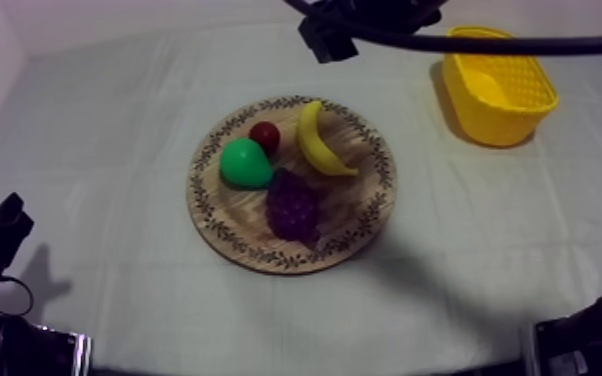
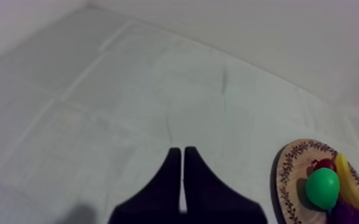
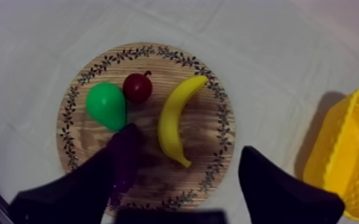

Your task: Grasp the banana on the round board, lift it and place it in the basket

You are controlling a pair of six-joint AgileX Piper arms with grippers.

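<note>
Two fingers of my left gripper [image 2: 183,150] lie pressed together over the cloth [image 2: 128,89], low at the near left. Further in, the banana [image 1: 320,142] lies on the wooden board [image 1: 360,215] beside a small red fruit [image 1: 264,135], a pear [image 1: 243,163] and grapes [image 1: 293,208], with my right gripper [image 3: 186,142] over the board, fingers spread wide and empty. Farthest right, the yellow basket [image 1: 500,95] stands well apart from the board.

- In the right wrist view, the bunch of grapes [image 3: 124,152] at the wooden board's [image 3: 210,159] rim is partly hidden behind one finger [image 3: 80,187] of the right gripper [image 3: 179,154].
- There too, the picture's edge cuts off the yellow basket [image 3: 343,155].
- In the left wrist view, the wooden board is cut off. The pear [image 2: 323,187] covers much of the small red fruit [image 2: 319,165], and the banana [image 2: 344,179] and the bunch of grapes show only in part.
</note>
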